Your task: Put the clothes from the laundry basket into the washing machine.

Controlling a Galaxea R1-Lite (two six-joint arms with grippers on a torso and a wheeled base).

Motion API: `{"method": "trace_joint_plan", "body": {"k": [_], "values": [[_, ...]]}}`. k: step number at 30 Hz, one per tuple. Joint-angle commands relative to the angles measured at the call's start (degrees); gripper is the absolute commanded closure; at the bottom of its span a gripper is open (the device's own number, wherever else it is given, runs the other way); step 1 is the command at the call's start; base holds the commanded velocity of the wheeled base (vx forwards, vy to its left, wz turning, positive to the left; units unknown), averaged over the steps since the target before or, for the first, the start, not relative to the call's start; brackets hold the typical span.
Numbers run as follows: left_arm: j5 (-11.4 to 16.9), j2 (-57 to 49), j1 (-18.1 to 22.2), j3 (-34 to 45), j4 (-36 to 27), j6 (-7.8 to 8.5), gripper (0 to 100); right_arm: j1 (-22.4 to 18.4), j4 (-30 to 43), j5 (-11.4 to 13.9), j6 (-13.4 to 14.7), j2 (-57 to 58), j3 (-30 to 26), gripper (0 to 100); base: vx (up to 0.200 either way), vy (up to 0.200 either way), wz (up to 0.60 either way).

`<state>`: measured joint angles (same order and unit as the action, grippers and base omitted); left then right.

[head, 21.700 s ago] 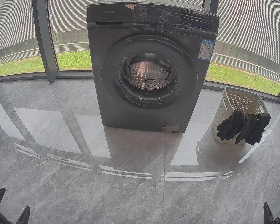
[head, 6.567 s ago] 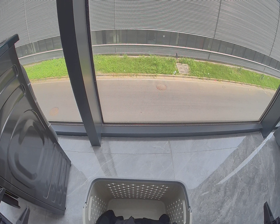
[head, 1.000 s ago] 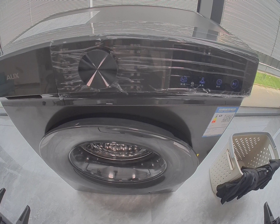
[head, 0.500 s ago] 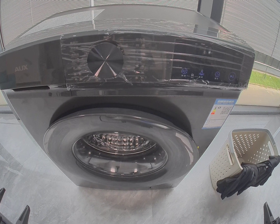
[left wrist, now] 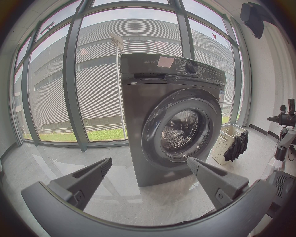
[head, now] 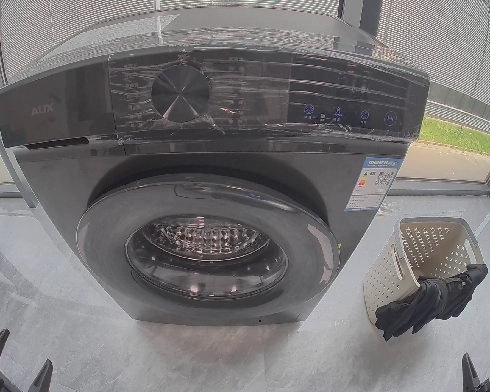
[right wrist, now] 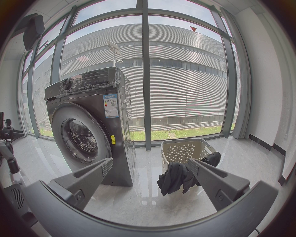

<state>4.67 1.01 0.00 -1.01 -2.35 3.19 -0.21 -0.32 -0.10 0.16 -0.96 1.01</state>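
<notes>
Well beyond the right claw (right wrist: pixel 149 162), clothes (right wrist: pixel 176 178) over basket (right wrist: pixel 184 141).

The washing machine door (head: pixel 206 252) is shut, barring the way in; bare floor (head: pixel 328 369) lies open up to the open-topped laundry basket (head: pixel 385 279).

Could not see floor of cream perforated plastic laundry basket (head: pixel 384 279). Lost left gripper (head: pixel 25 349) and right gripper (head: pixel 481 348) partly beyond head view's edge.
</notes>
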Motion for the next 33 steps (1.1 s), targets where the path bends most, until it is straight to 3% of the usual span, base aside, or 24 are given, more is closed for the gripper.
{"method": "trace_joint_plan", "body": {"k": [1, 33], "values": [[-0.01, -1.01, 0.00, 1.01, -0.02, -0.03, 0, 0.03, -0.03, 0.10, 0.02, 0.88, -1.01, 0, 0.000, 0.000, 0.00], [-0.01, -1.01, 0.00, 1.01, -0.02, -0.03, 0, 0.12, -0.03, 0.19, -0.07, 0.88, -1.01, 0, 0.000, 0.000, 0.00]]}}
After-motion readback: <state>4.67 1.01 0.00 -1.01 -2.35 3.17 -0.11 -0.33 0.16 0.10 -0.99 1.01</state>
